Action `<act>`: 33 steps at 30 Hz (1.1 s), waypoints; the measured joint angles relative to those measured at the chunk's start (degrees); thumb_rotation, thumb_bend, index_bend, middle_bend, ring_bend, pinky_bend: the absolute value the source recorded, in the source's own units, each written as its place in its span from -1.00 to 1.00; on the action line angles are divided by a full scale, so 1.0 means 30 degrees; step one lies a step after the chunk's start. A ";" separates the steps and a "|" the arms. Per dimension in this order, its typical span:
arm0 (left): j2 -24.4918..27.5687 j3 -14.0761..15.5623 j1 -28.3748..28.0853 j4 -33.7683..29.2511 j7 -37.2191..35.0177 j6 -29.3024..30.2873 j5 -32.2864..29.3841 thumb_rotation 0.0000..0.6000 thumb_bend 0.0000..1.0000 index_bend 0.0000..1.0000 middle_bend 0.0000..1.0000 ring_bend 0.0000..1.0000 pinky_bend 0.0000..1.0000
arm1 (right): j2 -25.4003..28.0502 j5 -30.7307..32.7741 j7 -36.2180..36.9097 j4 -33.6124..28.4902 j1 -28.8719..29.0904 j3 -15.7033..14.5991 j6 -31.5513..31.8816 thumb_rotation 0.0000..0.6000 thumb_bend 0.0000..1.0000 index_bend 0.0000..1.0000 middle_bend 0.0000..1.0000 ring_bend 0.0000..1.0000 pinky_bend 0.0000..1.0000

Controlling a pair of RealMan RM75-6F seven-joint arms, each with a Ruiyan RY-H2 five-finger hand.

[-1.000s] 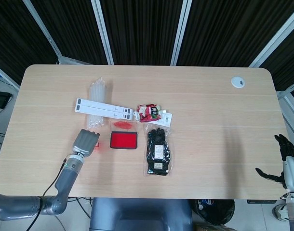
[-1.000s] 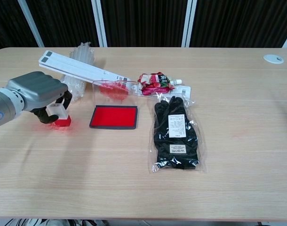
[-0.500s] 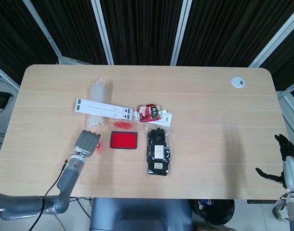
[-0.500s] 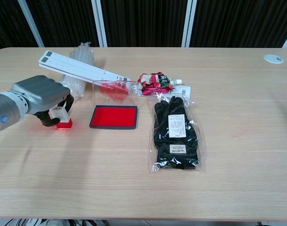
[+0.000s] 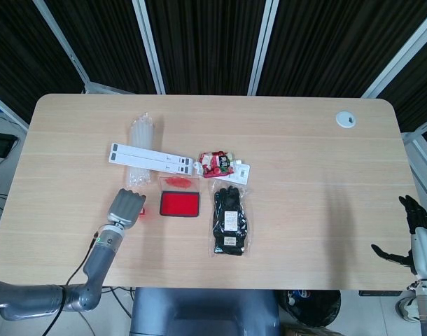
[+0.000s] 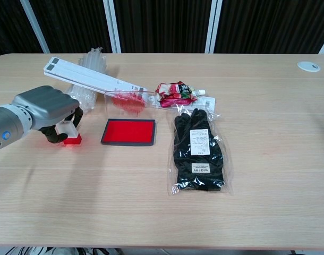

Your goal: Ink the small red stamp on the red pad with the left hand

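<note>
**A:** Chest view first, nearest to me: where does the job stand?

**B:** My left hand [image 6: 45,109] is curled round the small red stamp with the clear block top [image 6: 69,133], which sits on or just above the wooden table [image 6: 151,212], left of the red ink pad in its dark tray [image 6: 129,131]. I judge the grasp done and the inking still to do: the stamp is beside the pad, not over it.

**A:** And beyond that?

**B:** Right of the pad lies the black gloves in a clear bag [image 6: 198,149]. Behind the pad its clear lid smeared with red [image 6: 129,101] stands open, then the red snack packet [image 6: 173,90], the long white flat strip [image 6: 93,77] and the clear plastic tube bundle [image 6: 90,61].

**A:** Anything changed over the last second?

**B:** Little. A second ago the stamp was about where it is now, and it has barely moved in the last half second. Nothing else has shifted.

**A:** Your other hand?

**B:** Head view shows my right hand [image 5: 418,241] off the table's near right corner, fingers spread, holding nothing.
</note>
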 measured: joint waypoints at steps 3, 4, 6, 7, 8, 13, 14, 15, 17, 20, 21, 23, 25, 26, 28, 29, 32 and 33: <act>-0.0017 -0.0012 0.0000 0.0008 0.0069 -0.0024 -0.0012 1.00 -0.06 0.08 0.10 -0.09 0.06 | -0.0003 -0.0007 -0.0007 0.0015 -0.0001 0.0002 0.0014 1.00 -0.71 -1.00 -1.00 -1.00 -0.59; -0.0019 -0.0014 0.0001 0.0012 0.0083 -0.0031 -0.0012 1.00 -0.06 0.07 0.10 -0.10 0.06 | -0.0005 0.0000 -0.0011 0.0018 -0.0002 0.0004 0.0015 1.00 -0.69 -1.00 -1.00 -1.00 -0.59; -0.0027 -0.0024 0.0006 0.0028 0.0105 -0.0039 -0.0013 1.00 -0.07 0.05 0.09 -0.10 0.06 | -0.0005 0.0037 -0.0018 0.0011 -0.0008 0.0007 0.0009 1.00 -0.67 -1.00 -1.00 -1.00 -0.59; -0.0033 -0.0037 0.0009 0.0036 0.0109 -0.0041 -0.0015 1.00 -0.09 0.04 0.09 -0.11 0.06 | -0.0004 0.0051 -0.0032 0.0009 -0.0009 0.0008 0.0005 1.00 -0.66 -1.00 -1.00 -1.00 -0.59; -0.0037 -0.0045 0.0010 0.0043 0.0114 -0.0041 -0.0014 1.00 -0.10 0.03 0.09 -0.11 0.05 | -0.0004 0.0067 -0.0044 0.0003 -0.0009 0.0011 -0.0002 1.00 -0.66 -1.00 -1.00 -1.00 -0.59; -0.0052 -0.0065 0.0019 0.0078 0.0195 -0.0043 -0.0009 1.00 -0.12 -0.02 0.04 -0.12 0.05 | 0.0022 0.0082 -0.0031 -0.0042 0.0000 -0.0006 -0.0067 1.00 -0.66 -1.00 -1.00 -1.00 -0.59; -0.0051 -0.0068 0.0023 0.0078 0.0198 -0.0046 -0.0005 1.00 -0.13 -0.03 0.03 -0.12 0.05 | 0.0037 0.0081 -0.0015 -0.0057 0.0001 -0.0010 -0.0082 1.00 -0.66 -1.00 -1.00 -1.00 -0.59; -0.0046 -0.0071 0.0025 0.0083 0.0207 -0.0055 0.0001 1.00 -0.15 -0.04 0.03 -0.12 0.05 | 0.0045 0.0076 -0.0008 -0.0060 0.0003 -0.0013 -0.0091 1.00 -0.66 -1.00 -1.00 -1.00 -0.59; -0.0045 -0.0083 0.0033 0.0091 0.0204 -0.0064 -0.0003 1.00 -0.17 -0.05 0.03 -0.13 0.04 | 0.0058 0.0068 0.0022 -0.0066 0.0004 -0.0020 -0.0108 1.00 -0.66 -1.00 -1.00 -1.00 -0.59; -0.0050 -0.0105 0.0036 0.0112 0.0225 -0.0073 -0.0006 1.00 -0.18 -0.07 0.01 -0.13 0.04 | 0.0067 0.0045 0.0058 -0.0068 0.0004 -0.0020 -0.0103 1.00 -0.66 -1.00 -1.00 -1.00 -0.59; -0.0053 -0.0109 0.0037 0.0117 0.0231 -0.0083 -0.0015 1.00 -0.19 -0.08 0.00 -0.14 0.04 | 0.0067 0.0041 0.0062 -0.0068 0.0003 -0.0020 -0.0102 1.00 -0.66 -1.00 -1.00 -1.00 -0.59; -0.0054 -0.0108 0.0036 0.0127 0.0262 -0.0095 -0.0014 1.00 -0.22 -0.10 -0.02 -0.15 0.02 | 0.0068 0.0033 0.0063 -0.0061 0.0003 -0.0026 -0.0103 1.00 -0.66 -1.00 -1.00 -1.00 -0.59; -0.0060 -0.0109 0.0046 0.0133 0.0277 -0.0106 -0.0032 1.00 -0.23 -0.11 -0.03 -0.16 0.02 | 0.0067 0.0038 0.0064 -0.0052 0.0003 -0.0025 -0.0103 1.00 -0.66 -1.00 -1.00 -1.00 -0.59; -0.0063 -0.0110 0.0051 0.0135 0.0287 -0.0112 -0.0043 1.00 -0.23 -0.11 -0.03 -0.16 0.01 | 0.0067 0.0040 0.0064 -0.0053 0.0005 -0.0024 -0.0107 1.00 -0.66 -1.00 -1.00 -1.00 -0.59; -0.0065 -0.0114 0.0058 0.0152 0.0311 -0.0107 -0.0040 1.00 -0.23 -0.12 -0.03 -0.16 0.01 | 0.0067 0.0042 0.0063 -0.0056 0.0006 -0.0021 -0.0105 1.00 -0.66 -1.00 -1.00 -1.00 -0.59; -0.0067 -0.0120 0.0062 0.0153 0.0307 -0.0108 -0.0048 1.00 -0.23 -0.12 -0.03 -0.16 0.01 | 0.0066 0.0037 0.0060 -0.0061 0.0007 -0.0019 -0.0100 1.00 -0.66 -1.00 -1.00 -1.00 -0.59; -0.0062 -0.0132 0.0059 0.0168 0.0344 -0.0110 -0.0038 1.00 -0.26 -0.15 -0.06 -0.19 -0.01 | 0.0068 0.0039 0.0069 -0.0062 0.0005 -0.0023 -0.0105 1.00 -0.66 -1.00 -1.00 -1.00 -0.59; -0.0059 -0.0144 0.0055 0.0169 0.0356 -0.0111 -0.0042 1.00 -0.27 -0.16 -0.08 -0.20 -0.02 | 0.0068 0.0037 0.0072 -0.0057 0.0004 -0.0023 -0.0102 1.00 -0.66 -1.00 -1.00 -1.00 -0.59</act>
